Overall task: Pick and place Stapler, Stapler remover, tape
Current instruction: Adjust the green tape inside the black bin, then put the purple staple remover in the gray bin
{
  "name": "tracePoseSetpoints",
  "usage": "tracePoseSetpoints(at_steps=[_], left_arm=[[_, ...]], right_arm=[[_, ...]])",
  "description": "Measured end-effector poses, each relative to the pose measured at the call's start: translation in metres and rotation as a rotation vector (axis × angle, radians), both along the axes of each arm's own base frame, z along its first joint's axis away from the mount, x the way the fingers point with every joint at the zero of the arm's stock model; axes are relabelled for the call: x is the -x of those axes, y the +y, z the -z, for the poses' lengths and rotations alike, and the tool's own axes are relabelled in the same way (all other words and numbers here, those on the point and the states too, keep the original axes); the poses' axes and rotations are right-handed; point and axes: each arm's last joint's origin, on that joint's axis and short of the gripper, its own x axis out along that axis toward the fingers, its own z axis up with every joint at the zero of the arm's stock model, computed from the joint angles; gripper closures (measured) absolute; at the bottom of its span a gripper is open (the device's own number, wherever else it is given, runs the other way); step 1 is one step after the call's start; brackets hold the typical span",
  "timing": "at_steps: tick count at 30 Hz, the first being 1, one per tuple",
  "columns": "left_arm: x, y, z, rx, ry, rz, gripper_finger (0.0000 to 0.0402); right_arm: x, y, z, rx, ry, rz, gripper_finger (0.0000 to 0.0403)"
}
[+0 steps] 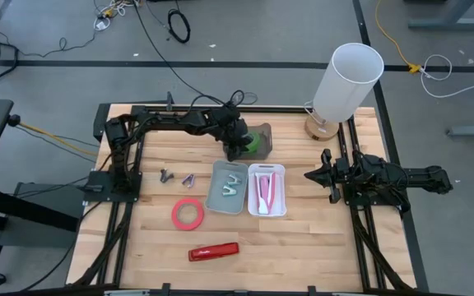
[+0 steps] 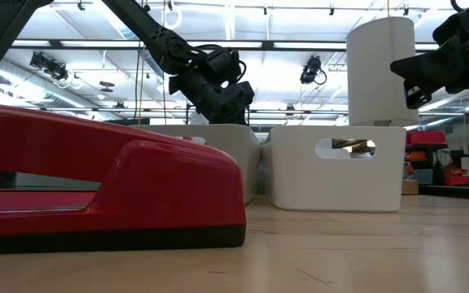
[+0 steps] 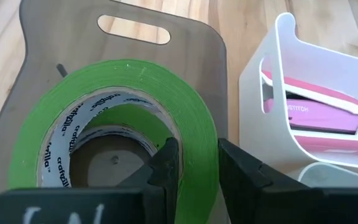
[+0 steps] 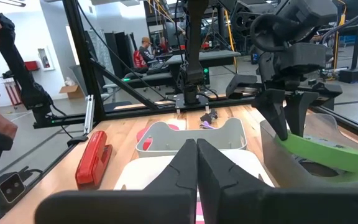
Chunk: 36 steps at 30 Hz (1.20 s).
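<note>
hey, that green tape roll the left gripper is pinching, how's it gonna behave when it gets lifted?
The green tape roll looks rigid and probably light. The left gripper pinches only one wall, so it may swing or tilt. Being round, it could roll if set down on edge.

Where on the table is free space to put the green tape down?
Bare wood lies between the red tape ring and red stapler, and right of the white bin. Crowded: around the grey bin, beside the left tool.

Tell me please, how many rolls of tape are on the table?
2. The green tape roll sits in the dark bin, with the left tool closed on its wall. The red tape roll lies flat on the table, left of the grey bin. None seems hidden.
</note>
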Motion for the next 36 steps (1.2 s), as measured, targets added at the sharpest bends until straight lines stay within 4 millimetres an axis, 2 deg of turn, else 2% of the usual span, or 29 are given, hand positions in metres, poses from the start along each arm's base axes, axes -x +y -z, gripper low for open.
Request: tracePoseSetpoints(at_steps=[6, 10, 21, 25, 32, 36], left_arm=[[0.0005, -0.0011, -0.0037, -0.026, -0.010, 0.021, 0.0310], [0.0018, -0.0017, -0.0100, -0.114, -0.008, 0.030, 0.0313], [0.0040, -0.0017, -0.0080, -0.176, 0.034, 0.043, 0.0304], [0.0047, -0.0006, -0.0074, -0.203, 0.060, 0.006, 0.0276], [0.0048, 0.0000, -0.0074, -0.208, 0.063, -0.002, 0.0190], [0.0047, -0.0004, -0.0074, -0.191, 0.063, -0.017, 0.0157]], right_arm=[[0.0000, 0.0000, 0.0000, 0.000, 0.000, 0.000, 0.0399], [0.0000, 0.0000, 0.0000, 0.000, 0.000, 0.000, 0.0399], [0.0000, 0.0000, 0.0000, 0.000, 0.000, 0.000, 0.0399], [0.0000, 0.0000, 0.0000, 0.000, 0.000, 0.000, 0.0399], [0.0000, 0.0000, 0.0000, 0.000, 0.000, 0.000, 0.0399], [0.0000, 0.0000, 0.0000, 0.000, 0.000, 0.000, 0.0399]])
